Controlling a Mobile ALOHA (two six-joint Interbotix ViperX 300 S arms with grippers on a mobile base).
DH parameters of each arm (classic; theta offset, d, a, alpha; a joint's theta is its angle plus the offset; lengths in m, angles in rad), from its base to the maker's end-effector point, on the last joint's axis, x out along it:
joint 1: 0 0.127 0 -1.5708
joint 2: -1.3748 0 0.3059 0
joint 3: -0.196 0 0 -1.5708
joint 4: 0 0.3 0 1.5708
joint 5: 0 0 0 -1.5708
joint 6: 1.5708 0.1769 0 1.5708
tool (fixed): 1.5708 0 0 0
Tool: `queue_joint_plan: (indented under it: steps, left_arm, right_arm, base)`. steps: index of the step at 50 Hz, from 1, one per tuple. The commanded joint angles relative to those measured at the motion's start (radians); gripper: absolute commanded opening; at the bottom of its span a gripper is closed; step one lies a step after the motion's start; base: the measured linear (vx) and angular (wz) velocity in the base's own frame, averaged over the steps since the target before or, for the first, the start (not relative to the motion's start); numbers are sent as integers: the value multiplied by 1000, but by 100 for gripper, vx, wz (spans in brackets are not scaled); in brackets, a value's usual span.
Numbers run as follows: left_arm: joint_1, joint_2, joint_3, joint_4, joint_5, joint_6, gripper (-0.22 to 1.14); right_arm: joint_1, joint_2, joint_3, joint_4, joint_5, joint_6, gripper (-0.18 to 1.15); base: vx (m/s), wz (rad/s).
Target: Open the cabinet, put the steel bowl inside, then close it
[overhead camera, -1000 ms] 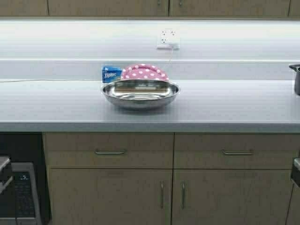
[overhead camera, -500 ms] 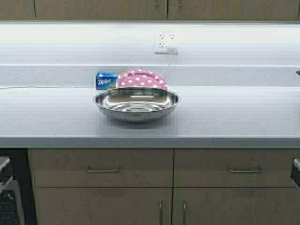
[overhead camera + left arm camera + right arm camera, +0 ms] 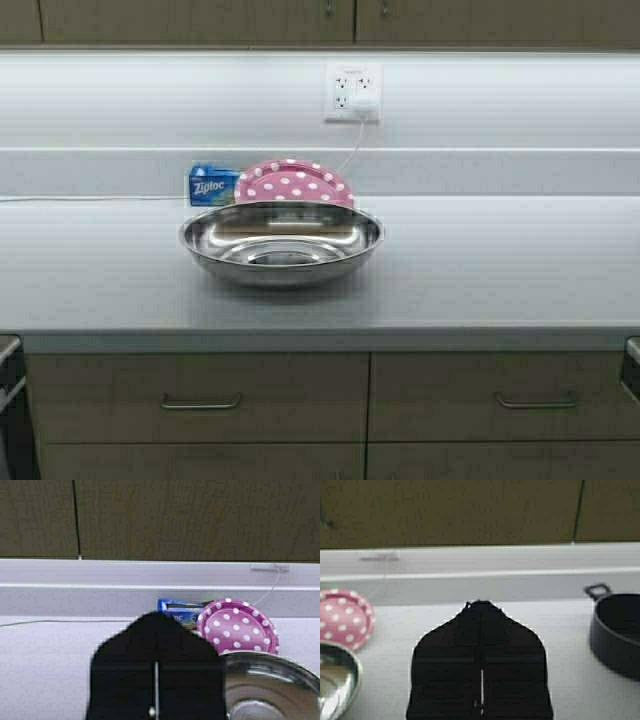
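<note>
Steel bowl [image 3: 282, 243] — wide, shallow, mirror-bright; stands upright on the grey countertop [image 3: 480, 270], near its front edge, untouched by either arm

Pink dotted plate [image 3: 292, 184] — propped on edge just behind the bowl, leaning toward the backsplash; a blue Ziploc box [image 3: 214, 186] beside it, toward the robot's left

Dark pot [image 3: 616, 630] — seen only from the right wrist, on the same counter, well apart from the bowl toward the robot's right

Cabinet [image 3: 330, 20] — tan wood-grain wall unit above the backsplash; only the lower edge of its two doors shows in the high view, both lying flush and closed, with the stubs of two handles near the seam

Left gripper [image 3: 156, 680] — low and short of the counter, facing the bowl; fingers pressed together, clenched on nothing

Right gripper [image 3: 481, 675] — likewise low, facing bare counter between plate and pot; fingers closed against each other, holding nothing

Progress, as judged — nothing of the task is done. The doors are unopened, the bowl is not lifted, and no gripper is near a handle. All three steps remain: open a door, carry the bowl up and set it inside, then shut the door
</note>
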Motion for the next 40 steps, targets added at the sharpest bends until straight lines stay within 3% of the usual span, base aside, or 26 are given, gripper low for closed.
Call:
queue_joint_plan:
  steps: [1,17,21,24,28,33,37,40]
  left_arm:
    - [0,3,-3,3,-12,0,2]
    - [0,-9,11,3,-12,-17,5]
    - [-5,-9,9,3,-12,-20,17]
    - [-17,-9,5,3,-12,-23,36]
    - [-51,-6,-2,0,-12,-26,69]
    - [-135,15,-12,-3,-12,-26,107]
    - [-219,63,-32,-3,-21,-25,104]
    - [-270,112,-60,-3,-40,-25,101]
  right_arm:
    - [2,28,-21,-2,-3,2,5]
    - [11,57,-43,0,-3,15,5]
    - [40,57,-55,0,-3,35,7]
    - [87,61,-77,0,-6,51,12]
    - [167,86,-112,-2,-12,54,29]
    - [281,156,-158,0,-40,54,67]
    - [357,247,-199,0,-84,51,98]
    - [403,331,-233,2,-135,51,108]
  base:
    - [16,-11]
    - [15,-10]
    - [13,-7]
    - [12,-5]
    - [12,-3]
    - [11,-2]
    - [10,-1]
    - [8,-1]
